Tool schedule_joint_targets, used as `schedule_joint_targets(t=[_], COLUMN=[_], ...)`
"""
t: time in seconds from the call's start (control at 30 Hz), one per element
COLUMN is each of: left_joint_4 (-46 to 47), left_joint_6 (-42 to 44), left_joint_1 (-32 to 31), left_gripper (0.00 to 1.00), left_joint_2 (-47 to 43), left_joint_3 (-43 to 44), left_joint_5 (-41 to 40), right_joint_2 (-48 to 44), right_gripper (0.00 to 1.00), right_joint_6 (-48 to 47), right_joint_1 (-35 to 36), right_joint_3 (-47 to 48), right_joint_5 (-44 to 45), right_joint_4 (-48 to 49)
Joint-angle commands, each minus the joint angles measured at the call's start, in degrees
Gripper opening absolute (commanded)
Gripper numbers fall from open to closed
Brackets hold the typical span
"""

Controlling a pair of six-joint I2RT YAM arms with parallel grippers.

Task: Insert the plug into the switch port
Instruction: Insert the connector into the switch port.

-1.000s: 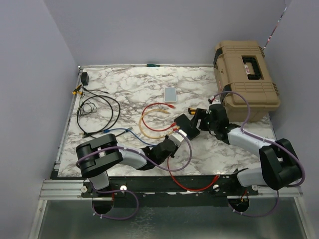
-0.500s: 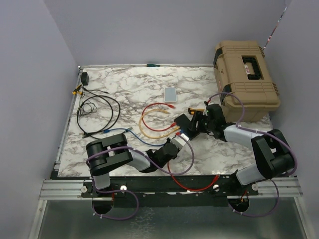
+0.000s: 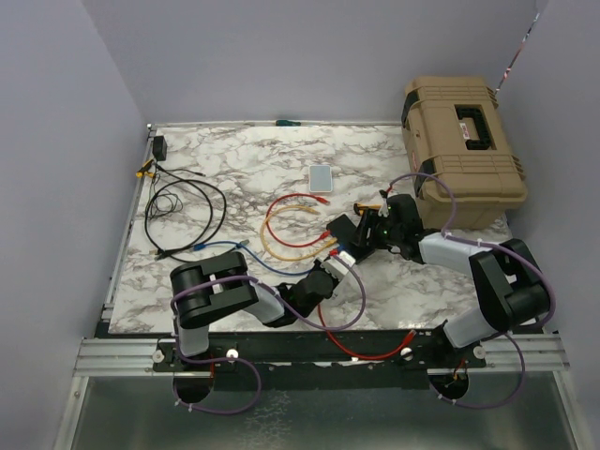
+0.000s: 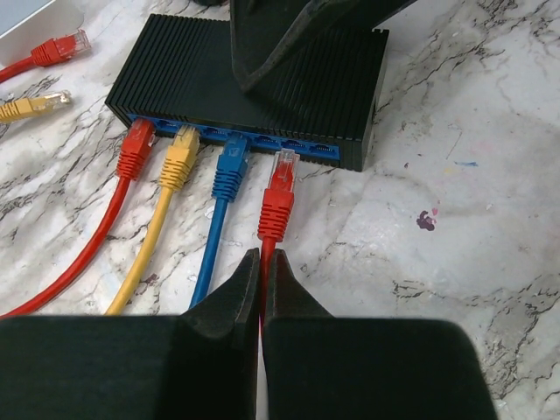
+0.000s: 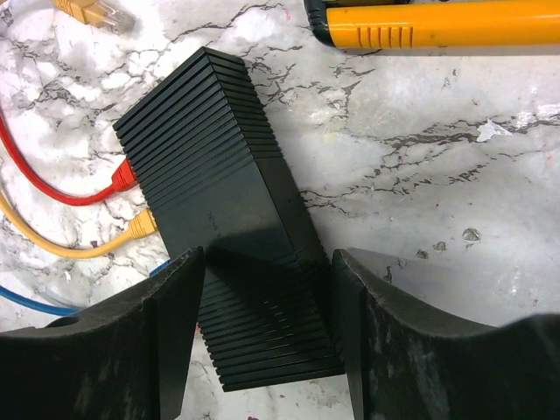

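Observation:
The switch [image 4: 175, 79] is a flat black ribbed box [image 3: 340, 228] with a row of ports facing my left arm. Red, yellow and blue plugs sit in three ports. A second red plug [image 4: 278, 197] lies with its clear tip at the mouth of the fourth port. My left gripper [image 4: 262, 258] is shut on its red cable just behind the plug [image 3: 330, 272]. My right gripper [image 5: 267, 254] stands over the switch [image 5: 210, 175] with its jaws apart. One finger is above the top near the port edge, the other at the back side.
A tan hard case [image 3: 464, 141] stands at the right rear. A yellow-handled tool [image 5: 437, 22] lies just beyond the switch. Loose red [image 4: 61, 45] and yellow [image 4: 35, 105] plugs lie left of it. A small grey-white box [image 3: 321, 178] and a black cable coil [image 3: 183, 211] sit further off.
The right gripper's jaws have narrowed over the switch. The left arm has pushed forward, bringing the red plug closer to the ports.

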Motion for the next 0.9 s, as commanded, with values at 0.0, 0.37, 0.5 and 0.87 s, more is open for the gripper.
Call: schedule_joint_targets(t=[0.0, 0.37, 0.5, 0.87], left_joint_4=[4.18, 4.78, 5.01, 5.01], left_joint_6=[1.33, 1.90, 2.00, 1.47], left_joint_1=[-0.62, -0.67, -0.63, -0.63], left_gripper=[0.00, 0.00, 0.00, 0.00], left_joint_2=[1.60, 2.27, 2.77, 2.72], left_joint_3=[-0.25, -0.11, 0.31, -0.41], left_joint_5=[-0.51, -0.51, -0.45, -2.62], right_joint_2=[1.54, 2.53, 2.93, 3.20], right_gripper=[0.61, 0.61, 0.60, 0.60], right_joint_6=[-1.14, -1.40, -1.43, -1.47], right_joint_1=[-0.11, -0.12, -0.18, -0.12], right_joint_3=[0.83, 1.27, 1.43, 1.50], right_joint_5=[-1.85, -2.97, -3.24, -3.51], right_joint_4=[-0.89, -0.90, -0.98, -0.98])
